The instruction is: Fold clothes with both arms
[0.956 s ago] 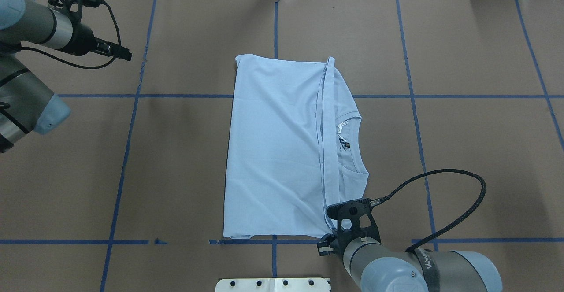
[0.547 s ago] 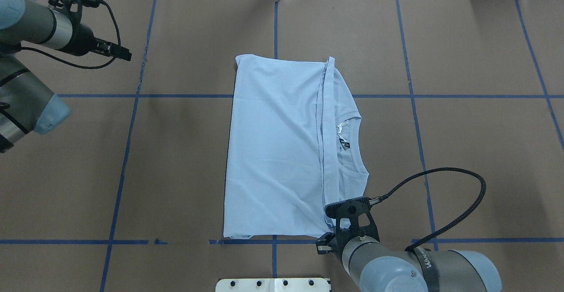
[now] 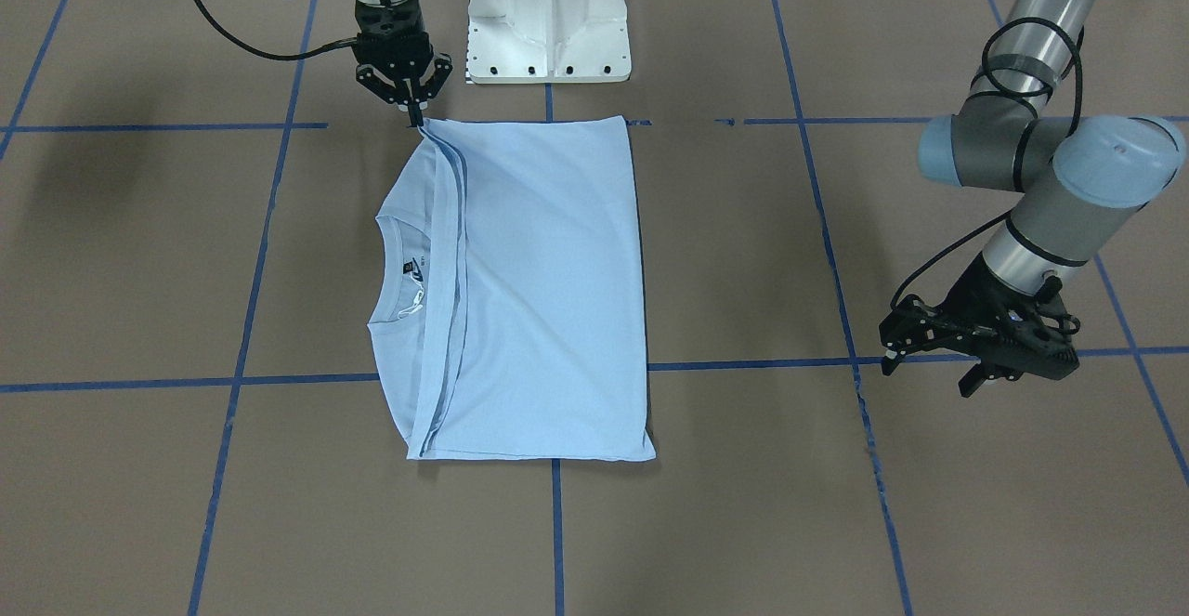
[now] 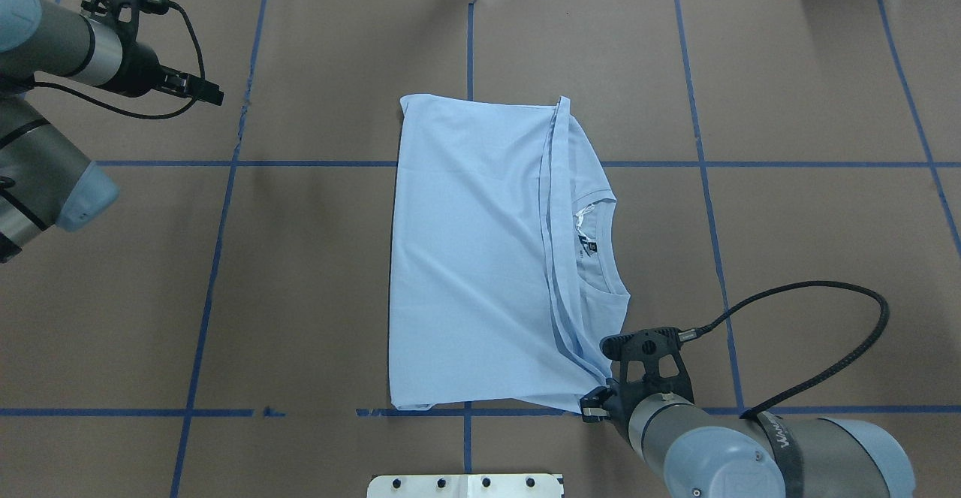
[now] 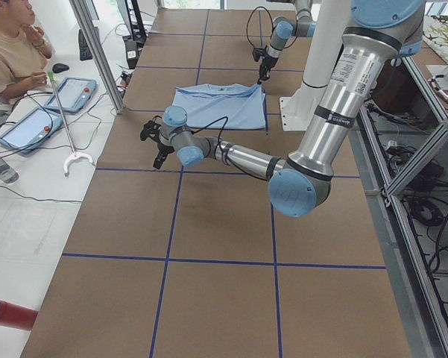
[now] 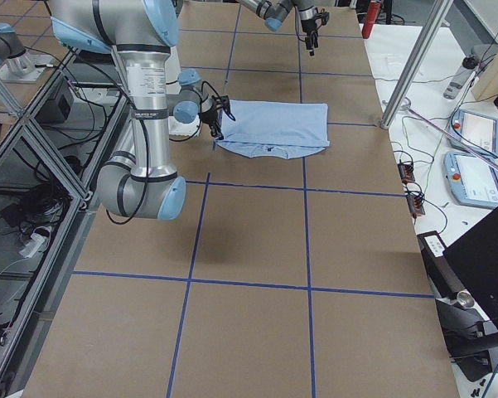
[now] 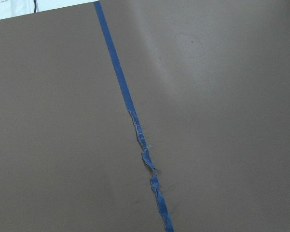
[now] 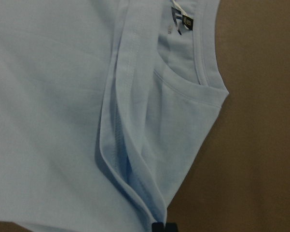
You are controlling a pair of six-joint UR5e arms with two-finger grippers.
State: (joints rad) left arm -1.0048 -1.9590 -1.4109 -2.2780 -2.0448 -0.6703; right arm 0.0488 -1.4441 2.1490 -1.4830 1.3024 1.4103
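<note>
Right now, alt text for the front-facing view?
A folded light blue T-shirt lies on a brown table gridded with blue tape; the right tool, at upper left, pinches its corner nearest the robot's white base. The left tool hangs off to the right, clear of the shirt.

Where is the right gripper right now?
In the front-facing view the right gripper sits upper left, beside the white pedestal base, pinching the collar-side corner of the T-shirt nearest the robot.

Left arm (image 3: 1050,216) and right arm (image 4: 661,432): silver-grey tubes, light blue joint caps.
Black braided cable (image 4: 818,285), lower right of overhead view.
</note>
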